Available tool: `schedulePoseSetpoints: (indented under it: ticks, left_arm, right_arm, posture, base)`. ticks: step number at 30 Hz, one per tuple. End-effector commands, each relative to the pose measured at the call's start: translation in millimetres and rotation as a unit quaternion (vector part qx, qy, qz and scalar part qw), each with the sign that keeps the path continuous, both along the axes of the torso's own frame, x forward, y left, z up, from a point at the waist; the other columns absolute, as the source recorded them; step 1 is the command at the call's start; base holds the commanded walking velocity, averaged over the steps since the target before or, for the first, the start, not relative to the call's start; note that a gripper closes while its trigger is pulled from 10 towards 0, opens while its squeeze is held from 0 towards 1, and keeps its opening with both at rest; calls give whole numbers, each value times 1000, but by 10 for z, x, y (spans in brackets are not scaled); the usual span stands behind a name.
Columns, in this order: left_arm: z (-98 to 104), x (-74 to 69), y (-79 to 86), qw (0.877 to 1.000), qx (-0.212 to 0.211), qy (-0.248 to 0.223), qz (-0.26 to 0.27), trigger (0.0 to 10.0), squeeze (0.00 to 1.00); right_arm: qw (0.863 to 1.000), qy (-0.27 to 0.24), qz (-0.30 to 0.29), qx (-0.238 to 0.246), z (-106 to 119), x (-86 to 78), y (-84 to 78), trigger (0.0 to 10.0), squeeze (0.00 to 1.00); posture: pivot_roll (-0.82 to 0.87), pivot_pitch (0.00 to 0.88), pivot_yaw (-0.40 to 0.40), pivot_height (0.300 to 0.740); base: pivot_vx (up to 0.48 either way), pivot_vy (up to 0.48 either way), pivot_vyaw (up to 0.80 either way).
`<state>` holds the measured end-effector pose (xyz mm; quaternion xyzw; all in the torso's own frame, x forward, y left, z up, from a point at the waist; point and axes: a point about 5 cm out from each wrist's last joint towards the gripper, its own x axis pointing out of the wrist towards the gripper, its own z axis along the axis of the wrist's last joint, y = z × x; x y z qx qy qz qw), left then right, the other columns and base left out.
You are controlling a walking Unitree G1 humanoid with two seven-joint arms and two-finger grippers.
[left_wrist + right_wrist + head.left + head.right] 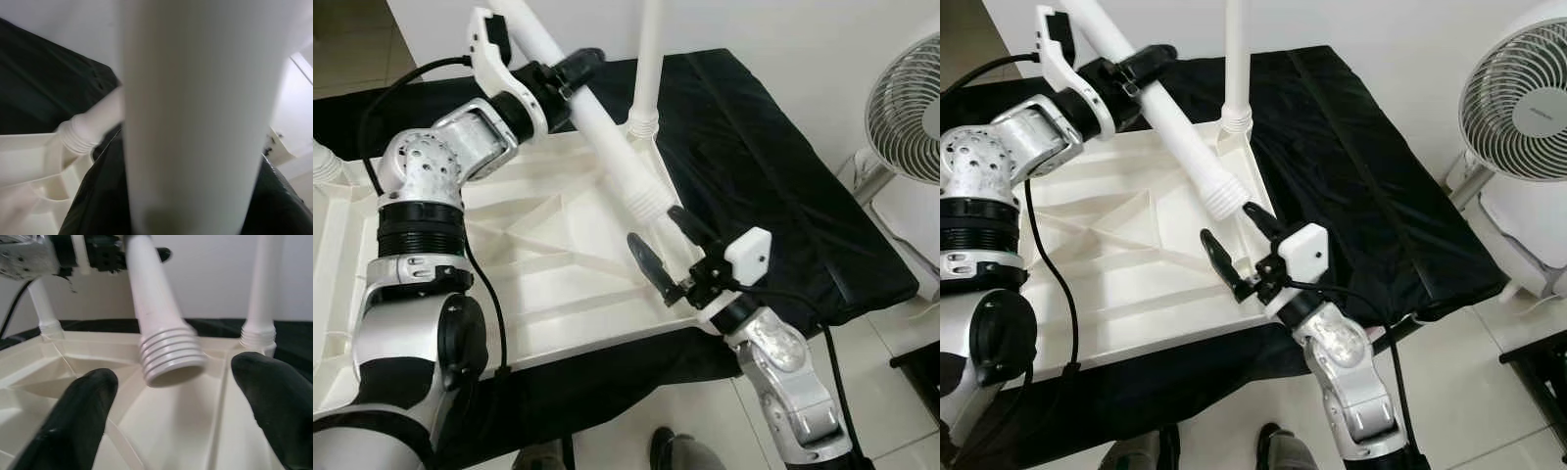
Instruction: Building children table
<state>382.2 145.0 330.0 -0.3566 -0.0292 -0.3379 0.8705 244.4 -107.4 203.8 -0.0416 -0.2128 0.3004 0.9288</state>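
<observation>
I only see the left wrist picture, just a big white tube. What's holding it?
Observer: The left gripper is clamped on the white table leg, tilted over the upturned tabletop.
Operator: Where's the other gripper?
Observer: The right gripper is open just beyond the leg's threaded end, apart from it.
Operator: Any legs already on?
Observer: One leg stands upright at the far right corner.

Overturned tabletop (558, 294) lying on a cloth (773, 196), one leg (648, 59) upright in its far right corner. Loose leg (607, 137) slanting above, clamped by left tool (570, 78), threaded end just short of spread fingertips of right tool (668, 245). Fan (911, 98) at right.
</observation>
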Motion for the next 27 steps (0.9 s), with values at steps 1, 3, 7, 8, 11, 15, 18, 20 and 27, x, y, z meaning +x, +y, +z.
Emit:
schedulePoseSetpoints:
  ticks: [1,3,7,8,11,15,18,20,27]
  left_arm:
    - [45,16,72,1000,-5,-5,14,10000,0]
    - [30,42,136,999,-18,3,26,10000,0]
    - [29,50,167,999,-21,5,31,10000,0]
    - [29,50,167,999,-21,5,31,10000,0]
    - [82,0,106,999,14,-30,29,10000,0]
    - [122,-56,12,997,43,-64,26,8039,0]
    - [127,-89,-47,995,50,-79,24,0,0]
    - [136,-116,-78,995,46,-88,16,0,0]
    - [194,-303,-372,961,195,-191,34,10000,0]
  right_arm:
    - [1000,9,-4,0,-23,-30,-41,10000,1000]
    - [1000,17,-11,-9,-65,-43,-83,10000,318]
    - [999,36,-27,-14,-112,-31,-150,10000,0]
    - [999,36,-27,-14,-112,-31,-150,10000,0]
    - [998,44,-49,-12,-58,39,-236,10000,0]
    - [997,42,-69,-15,60,128,-327,10000,0]
    - [997,32,-71,-20,154,176,-353,10000,0]
    - [997,28,-72,-22,199,201,-362,10000,0]
    - [995,19,-88,-45,534,428,-411,10000,0]
  posture:
    - [70,189,-7,740]
    - [70,189,-7,740]
    - [65,195,-10,740]
    - [65,195,-10,740]
    - [59,200,-14,740]
    - [60,200,-17,740]
    - [60,200,-21,740]
    - [60,200,-21,740]
    - [62,203,-31,740]
  base:
    - [0,0,0]
    - [0,0,0]
    - [0,0,0]
    - [0,0,0]
    - [0,0,0]
    - [0,0,0]
    - [0,0,0]
    - [0,0,0]
    - [0,0,0]
